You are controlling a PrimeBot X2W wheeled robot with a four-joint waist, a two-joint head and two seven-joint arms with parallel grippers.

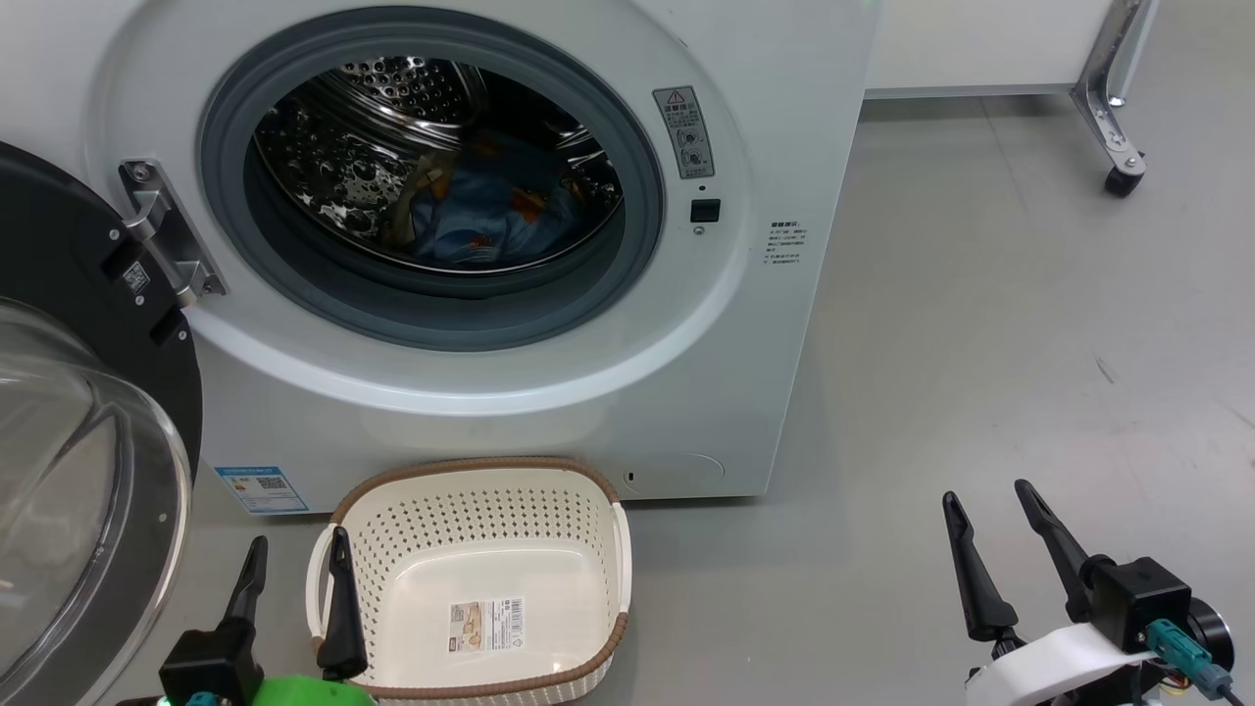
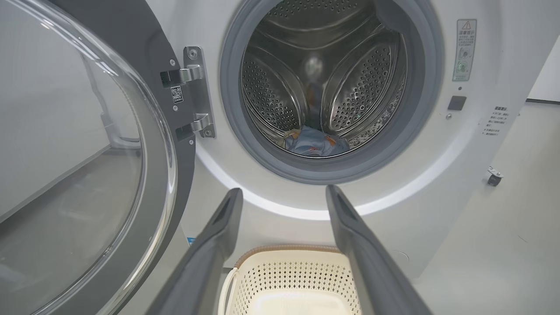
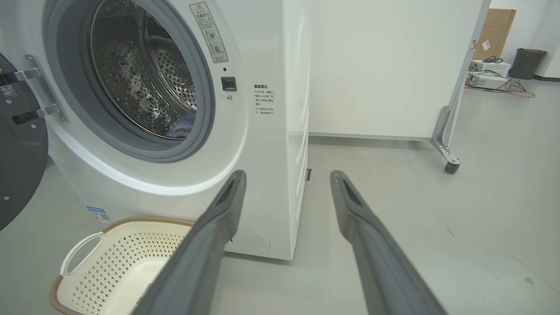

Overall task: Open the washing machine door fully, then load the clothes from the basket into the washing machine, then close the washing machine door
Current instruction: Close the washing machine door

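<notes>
Far left, the door (image 1: 78, 422) is swung wide open on its hinge (image 1: 167, 235). Black rim and clear glass bowl face me, well clear of the opening.

L gripper (image 1: 298, 541) sits low at bottom left, fingers spread apart w/ nothing between them. In head cam its right finger overlaps the left handle of the basket (image 1: 471, 515); can't tell if it touches. From L wrist cam the fingers point at the washer front, w/ the basket below and between them.

Basket stands on the floor just in front of the washer (image 1: 549, 392), below the opening and a bit left of centre. Its bare bottom shows a sticker (image 1: 485, 626). A blue label (image 1: 260, 488) is on the washer's lower left corner, just left of the basket's rim.

Clothes (image 1: 480, 221) are inside the drum (image 1: 392, 127): a light blue heap w/ orange prints at the bottom, behind the grey gasket (image 1: 647, 196). Warning sticker and latch slot sit right of the gasket.

R gripper (image 1: 985, 493) is at lower right over bare floor (image 1: 980, 294), well apart from washer and basket. Jaws are wide and nothing is held. R wrist cam looks past the washer's right side.

Top right there's a caster (image 1: 1123, 176) on a metal leg under a white panel.
</notes>
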